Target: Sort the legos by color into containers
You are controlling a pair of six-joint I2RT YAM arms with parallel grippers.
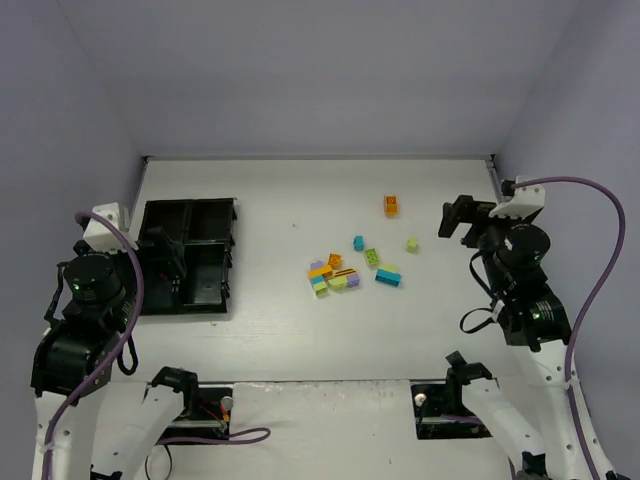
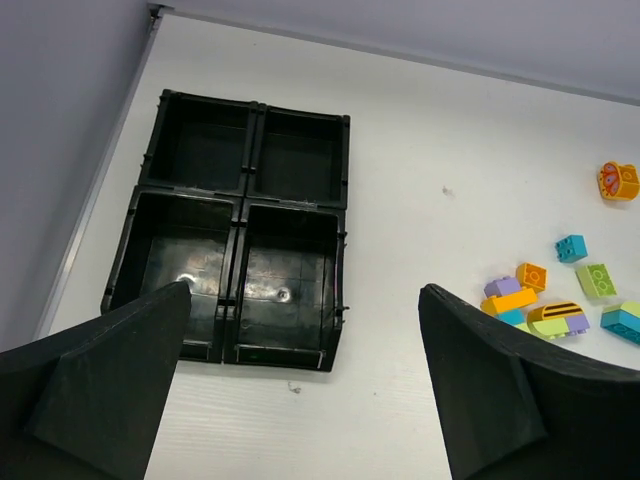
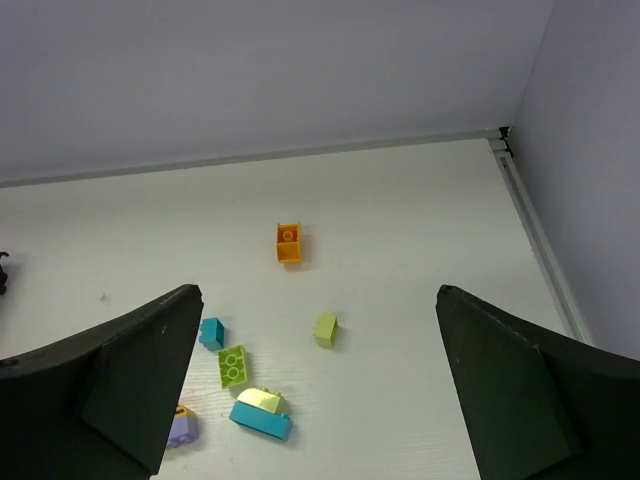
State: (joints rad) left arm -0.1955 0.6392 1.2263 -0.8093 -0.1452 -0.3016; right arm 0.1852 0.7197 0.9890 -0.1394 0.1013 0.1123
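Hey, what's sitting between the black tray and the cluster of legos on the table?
Nothing. The top view shows bare table between the tray and the lego cluster; the left wrist view agrees.

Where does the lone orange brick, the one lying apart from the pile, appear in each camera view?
Top external: the lone orange brick lies right of centre, beyond the pile.
Left wrist: at the right edge, above the pile.
Right wrist: near the centre, above the other bricks.
Shared landmark: the small teal brick, seen in all three views.
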